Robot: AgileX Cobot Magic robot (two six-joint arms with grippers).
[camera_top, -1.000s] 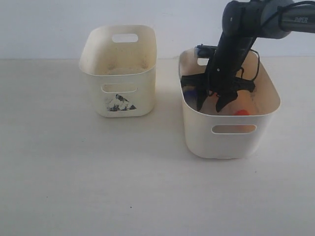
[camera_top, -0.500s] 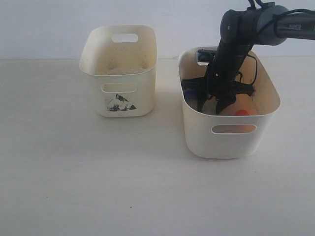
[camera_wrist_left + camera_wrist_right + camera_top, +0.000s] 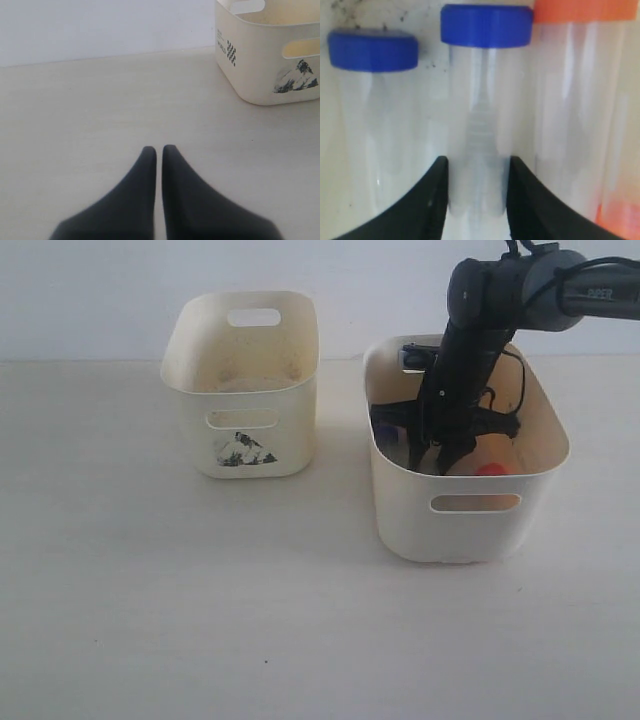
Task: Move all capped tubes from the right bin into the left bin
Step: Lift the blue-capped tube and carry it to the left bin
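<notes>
Exterior view: right hand (image 3: 440,445) sunk in the right bin (image 3: 400,510), left bin (image 3: 200,430) apart to its left. Left wrist view: left hand (image 3: 159,150) pinched together, empty, above the worktop (image 3: 100,100). Right wrist view: fingers (image 3: 425,200) clamp a blue-capped tube (image 3: 479,100) mid-body; probably light, stiff, slick plastic.

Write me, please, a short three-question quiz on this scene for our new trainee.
1. True or false: the left gripper is shut, with nothing between its fingers.
2. The right gripper has its fingers on either side of a tube in the right bin. The cap of that tube is: A blue, B orange-red, C green?
3. Which bin bears the mountain sticker?
Key: 1 true; 2 A; 3 the left bin, the smaller one.
</notes>
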